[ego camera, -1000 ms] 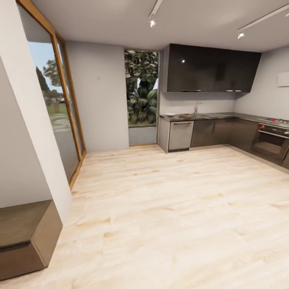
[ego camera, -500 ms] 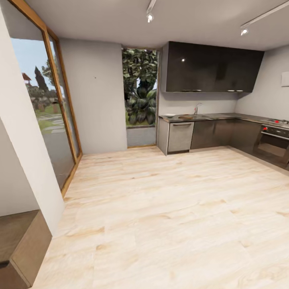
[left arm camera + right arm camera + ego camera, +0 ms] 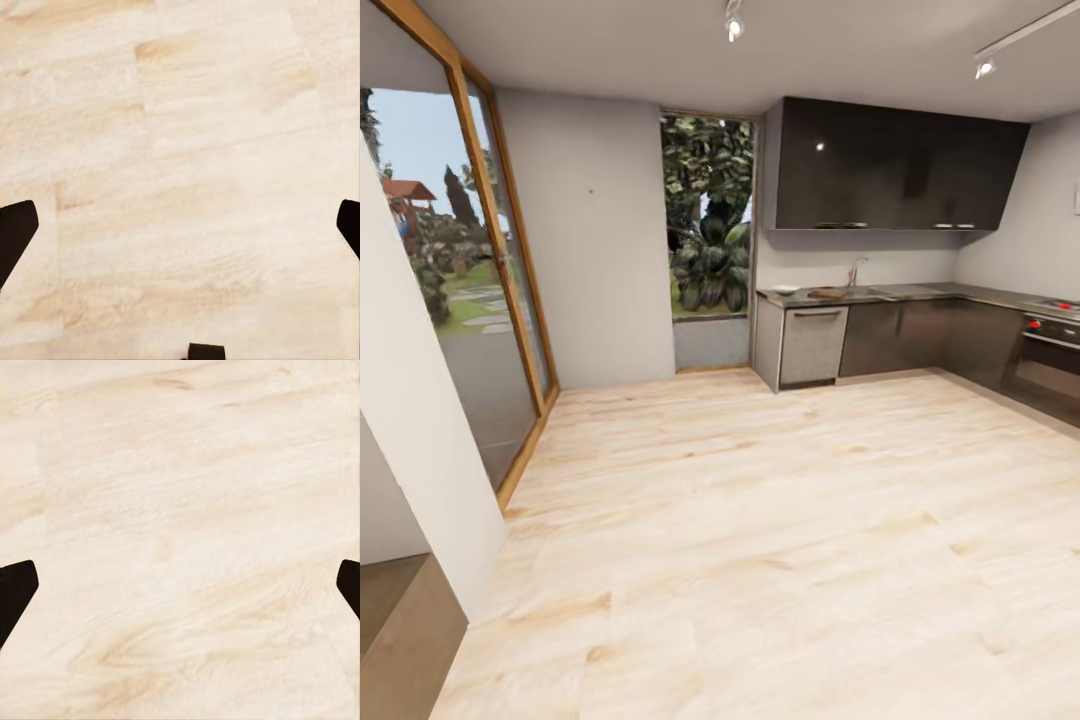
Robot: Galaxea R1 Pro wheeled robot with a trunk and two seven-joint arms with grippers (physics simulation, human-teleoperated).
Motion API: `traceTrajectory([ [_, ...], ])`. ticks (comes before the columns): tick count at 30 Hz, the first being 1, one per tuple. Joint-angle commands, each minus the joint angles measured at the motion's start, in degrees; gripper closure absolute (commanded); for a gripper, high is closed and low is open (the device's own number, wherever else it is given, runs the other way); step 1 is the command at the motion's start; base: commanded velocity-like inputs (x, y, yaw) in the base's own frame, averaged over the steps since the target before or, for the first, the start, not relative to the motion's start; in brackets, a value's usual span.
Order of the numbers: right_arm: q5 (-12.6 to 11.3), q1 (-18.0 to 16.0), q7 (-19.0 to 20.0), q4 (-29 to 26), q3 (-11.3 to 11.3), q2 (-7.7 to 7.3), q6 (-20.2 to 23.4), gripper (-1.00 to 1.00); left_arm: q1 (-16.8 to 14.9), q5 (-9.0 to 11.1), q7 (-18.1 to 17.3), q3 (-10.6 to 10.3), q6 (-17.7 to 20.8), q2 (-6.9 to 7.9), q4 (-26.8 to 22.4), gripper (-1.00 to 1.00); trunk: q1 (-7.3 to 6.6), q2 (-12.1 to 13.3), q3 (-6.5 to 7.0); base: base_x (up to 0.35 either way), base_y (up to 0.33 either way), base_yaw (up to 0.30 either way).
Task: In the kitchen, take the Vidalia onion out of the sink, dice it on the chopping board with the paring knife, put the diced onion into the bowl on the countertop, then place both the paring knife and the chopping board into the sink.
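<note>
Since a second ago my whole head view has slid: the near wall at nine o'clock has drawn aside and the kitchen (image 3: 890, 290) at two o'clock sits a little larger. That is my own camera travelling, so I judge I'm on the approach, with nothing of the task begun.

On the countertop (image 3: 920, 292) I count one tap at the sink (image 3: 857, 290), one brown shape I take for the chopping board (image 3: 826, 292), and one pale dish (image 3: 784, 290), perhaps the bowl. Onion and knife are too small to tell.

Left gripper (image 3: 180, 225) and right gripper (image 3: 180, 585) both hang spread wide over bare wooden floor (image 3: 760, 520), holding nothing.
</note>
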Motion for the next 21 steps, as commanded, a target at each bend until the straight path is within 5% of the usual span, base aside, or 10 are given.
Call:
traceTrajectory([
  [1,0.02,-0.03,-0.22,0.03,0.04,0.01,-0.16,-1.00,0.01,-0.02,0.11,0.02,-0.09,0.00,-0.05,-1.00,0.03,-0.02,-0.05,0.325,0.000,0.000],
  [21,0.02,-0.03,-0.22,0.03,0.04,0.01,-0.16,-1.00,0.01,-0.02,0.11,0.02,-0.09,0.00,-0.05,-1.00,0.03,-0.02,-0.05,0.325,0.000,0.000],
])
